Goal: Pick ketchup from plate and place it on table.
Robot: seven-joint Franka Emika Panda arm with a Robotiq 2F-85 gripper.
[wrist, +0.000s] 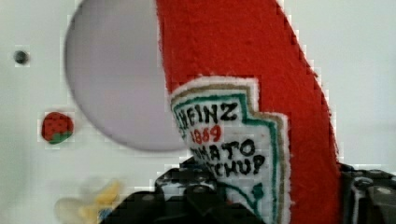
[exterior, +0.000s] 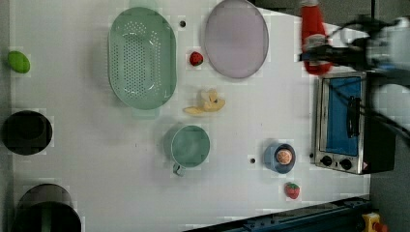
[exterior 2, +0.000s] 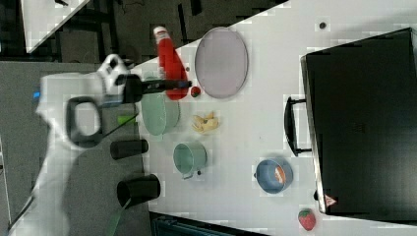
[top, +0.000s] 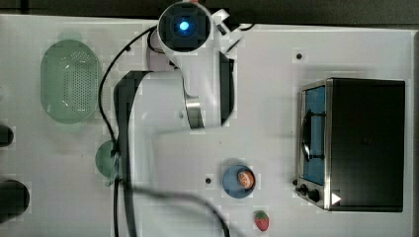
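Gripper (exterior: 323, 54) was clamped across the ketchup (exterior: 313, 30), held near the left view's top right, above the toaster oven (exterior: 344, 123). Plate (exterior: 236, 38) lay bare on the table (exterior: 96, 169), w/ a strawberry (exterior: 196, 58) btwn it & the green colander (exterior: 142, 57). Banana peel (exterior: 207, 103) sat just above the green mug (exterior: 189, 146). Blue bowl (exterior: 279, 157) sat beside the oven.

My surroundings: green colander (exterior: 142, 57), toaster oven (exterior: 344, 123), blue bowl (exterior: 279, 157), green mug (exterior: 190, 146), two strawberries (exterior: 196, 58), banana peel (exterior: 206, 103).
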